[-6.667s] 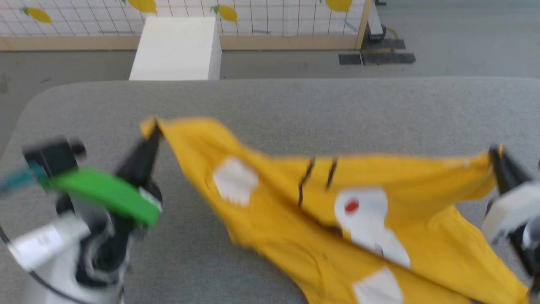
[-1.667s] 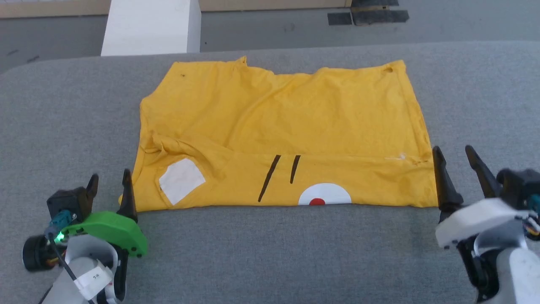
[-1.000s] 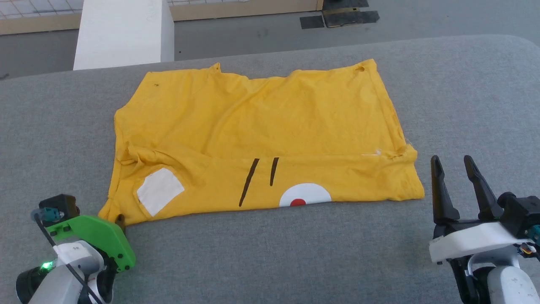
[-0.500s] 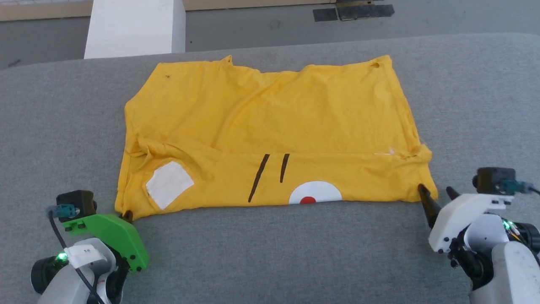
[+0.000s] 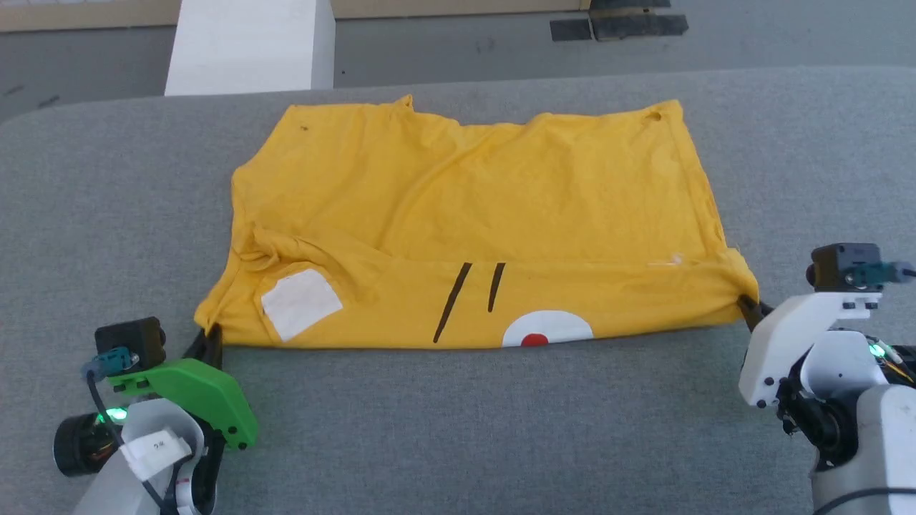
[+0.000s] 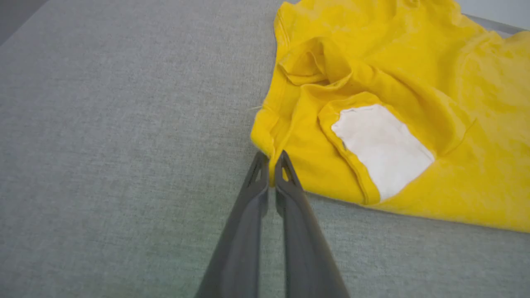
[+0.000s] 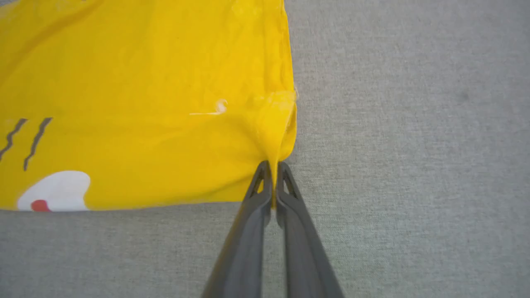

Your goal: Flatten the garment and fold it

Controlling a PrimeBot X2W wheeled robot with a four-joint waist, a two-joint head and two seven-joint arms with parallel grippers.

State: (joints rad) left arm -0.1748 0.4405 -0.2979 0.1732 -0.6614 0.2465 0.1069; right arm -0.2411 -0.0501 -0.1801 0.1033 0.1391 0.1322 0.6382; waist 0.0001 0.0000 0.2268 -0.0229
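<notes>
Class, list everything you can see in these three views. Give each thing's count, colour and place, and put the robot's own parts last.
garment: one, bright yellow with white patches, a red dot and two dark stripes, lying partly folded in the middle of the table.
table: one, grey fabric top, under the garment.
block: one, white, beyond the table's far edge, towards the left.
flat plates: two, it seems, dark, beyond the table's far edge, towards the right.
left tool: one, dark fingers, shut on the garment's near left corner.
right tool: one, dark fingers, shut on the garment's near right corner.
</notes>
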